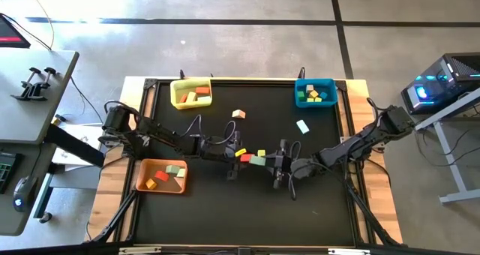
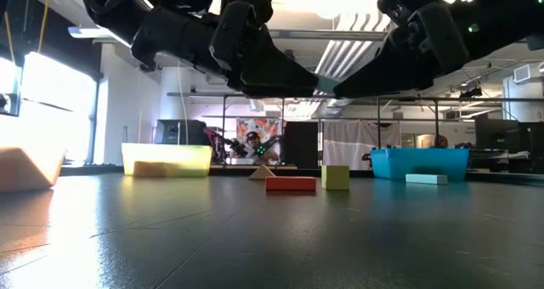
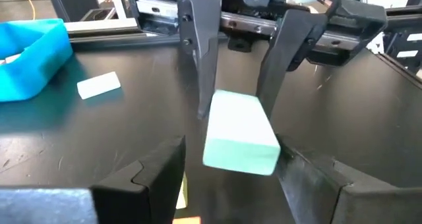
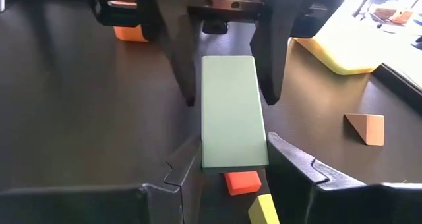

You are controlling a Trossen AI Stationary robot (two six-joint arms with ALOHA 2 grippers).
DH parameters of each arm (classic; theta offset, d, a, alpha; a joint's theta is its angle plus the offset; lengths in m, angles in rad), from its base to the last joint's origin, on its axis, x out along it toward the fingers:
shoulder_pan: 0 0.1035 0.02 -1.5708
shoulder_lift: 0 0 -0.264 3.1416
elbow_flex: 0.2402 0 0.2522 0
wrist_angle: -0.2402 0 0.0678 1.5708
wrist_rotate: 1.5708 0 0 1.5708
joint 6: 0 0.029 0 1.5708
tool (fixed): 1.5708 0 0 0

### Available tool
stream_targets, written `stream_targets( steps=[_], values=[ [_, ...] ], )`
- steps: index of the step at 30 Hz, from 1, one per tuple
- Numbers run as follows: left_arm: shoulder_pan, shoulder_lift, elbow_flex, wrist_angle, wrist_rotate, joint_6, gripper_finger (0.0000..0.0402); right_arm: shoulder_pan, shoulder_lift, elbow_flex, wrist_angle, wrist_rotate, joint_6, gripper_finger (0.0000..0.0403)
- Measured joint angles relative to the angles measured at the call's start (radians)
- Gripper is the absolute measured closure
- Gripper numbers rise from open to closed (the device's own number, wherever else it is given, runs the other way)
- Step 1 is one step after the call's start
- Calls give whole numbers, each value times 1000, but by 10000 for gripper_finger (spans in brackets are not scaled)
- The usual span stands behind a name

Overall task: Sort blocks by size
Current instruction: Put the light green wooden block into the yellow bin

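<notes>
A mint bar-shaped block (image 1: 257, 160) hangs above the middle of the table between my two grippers, which face each other. My right gripper (image 4: 234, 155) is shut on its right end. My left gripper (image 3: 231, 165) is open, with its fingers on either side of the block's left end. A gap shows at one of its fingers, and I cannot tell whether the other touches. On the table below lie a red block (image 2: 290, 184) and a yellow block (image 2: 335, 177). A tan wedge (image 4: 366, 128) and a flat mint block (image 1: 302, 126) lie farther back. My right gripper pinches the mint block's two long sides (image 4: 210, 145) between its two fingers, at the end toward the table's right. The fingers come level from the right and lie along the block. The block is held level, flat face up, clear of the table.
A yellow bin (image 1: 190, 94) stands at the far left, a blue bin (image 1: 315, 92) at the far right and an orange bin (image 1: 160, 175) at the near left, each holding blocks. A tan block (image 1: 238, 115) lies between the far bins. The near half of the table is bare.
</notes>
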State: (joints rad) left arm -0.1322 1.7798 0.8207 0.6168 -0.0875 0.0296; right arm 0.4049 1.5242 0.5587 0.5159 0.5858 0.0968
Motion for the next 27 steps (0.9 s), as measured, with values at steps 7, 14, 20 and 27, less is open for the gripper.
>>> stream_targets(
  steps=[7,14,20,27],
  values=[
    [0,0,0,31,6,8,243,-7,0,0,0,0,1,273],
    [1,0,0,30,35,34,299,-14,0,-1,-1,-7,8,243],
    [-1,-26,0,-161,-137,49,299,-39,-1,-1,-40,8,73,187],
    [36,-196,0,-708,-648,-117,299,-71,-1,-1,-104,8,136,176]
  ],
)
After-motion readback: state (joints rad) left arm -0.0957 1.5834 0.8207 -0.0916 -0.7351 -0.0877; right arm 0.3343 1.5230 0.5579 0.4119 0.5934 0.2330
